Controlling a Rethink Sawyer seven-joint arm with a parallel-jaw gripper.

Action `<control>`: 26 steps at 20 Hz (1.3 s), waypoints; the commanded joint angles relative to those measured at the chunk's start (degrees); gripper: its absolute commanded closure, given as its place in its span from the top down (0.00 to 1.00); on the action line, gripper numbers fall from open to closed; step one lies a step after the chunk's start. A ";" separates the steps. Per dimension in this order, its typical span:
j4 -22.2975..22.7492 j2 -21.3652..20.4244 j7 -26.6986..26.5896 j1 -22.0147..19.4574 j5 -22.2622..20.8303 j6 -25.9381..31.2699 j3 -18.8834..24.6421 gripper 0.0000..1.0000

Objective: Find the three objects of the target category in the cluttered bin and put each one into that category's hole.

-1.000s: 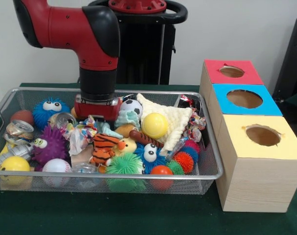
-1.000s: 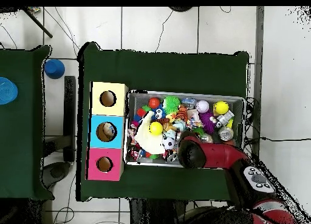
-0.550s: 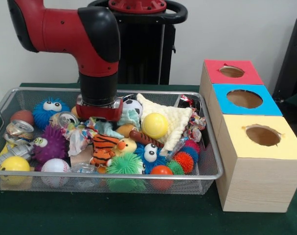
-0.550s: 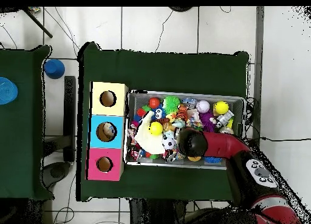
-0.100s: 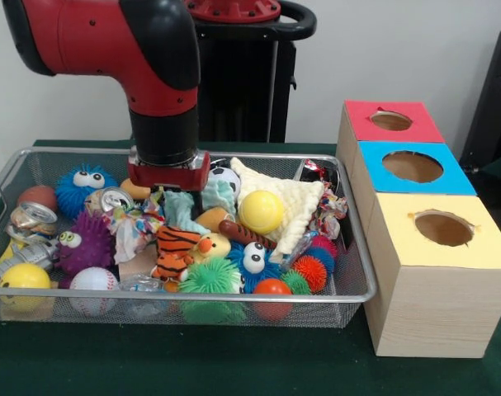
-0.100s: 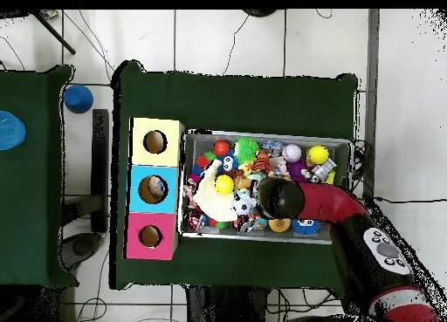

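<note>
On the green desk [image 5: 233,363], the wire bin [image 5: 361,280] lies with its long axis left to right, and beside its right end three hole-topped boxes [image 5: 436,272] run from near to far: yellow, blue, red. The red and black arm [image 5: 155,82] comes down into the bin's far middle, over the toy clutter. Its hand [image 5: 166,183] sits just left of the soccer ball [image 5: 225,178], and it is wide open, but whether it is holding anything I cannot tell.

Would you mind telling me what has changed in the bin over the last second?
The arm's wrist has risen a little, and a pale teal cloth still lies in the bin below it. The jaws are wide open, but whether they are holding anything I cannot tell. The yellow ball, the wire bin and the three boxes stayed put.
</note>
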 commanded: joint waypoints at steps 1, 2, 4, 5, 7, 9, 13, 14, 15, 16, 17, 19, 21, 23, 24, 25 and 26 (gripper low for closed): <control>7.59 -7.67 -3.90 -1.48 2.25 6.19 6.32 1.00; 7.98 -8.30 -3.56 -1.44 2.27 6.06 6.28 1.00; 8.57 -9.68 -3.13 -1.40 2.33 6.07 6.33 1.00; 8.67 -10.08 -3.07 -1.42 2.42 6.27 6.46 1.00; 8.75 -11.47 -2.90 -1.13 2.81 7.26 6.46 1.00; 8.68 -12.72 -2.71 -0.77 3.09 7.71 6.42 1.00; 7.78 -14.32 -0.75 0.17 2.49 4.24 5.85 1.00; 7.29 -14.45 0.26 0.34 2.18 1.97 5.83 1.00; 6.91 -14.37 0.74 0.55 1.87 0.86 5.67 1.00; 6.54 -14.30 1.22 0.77 1.56 -0.26 5.52 1.00; 6.27 -14.25 1.43 0.89 1.25 -0.99 5.38 1.00; 5.79 -14.33 2.31 1.15 0.52 -3.51 5.05 1.00; 5.54 -14.36 3.27 1.40 0.10 -5.61 4.63 1.00; 4.52 -14.15 4.26 2.02 -0.04 -7.13 4.05 1.00; 4.11 -14.06 4.59 2.26 -0.07 -7.79 3.86 1.00; 3.82 -13.89 4.81 2.43 0.05 -8.05 3.66 1.00; 3.36 -13.56 5.32 2.88 0.05 -8.73 3.24 1.00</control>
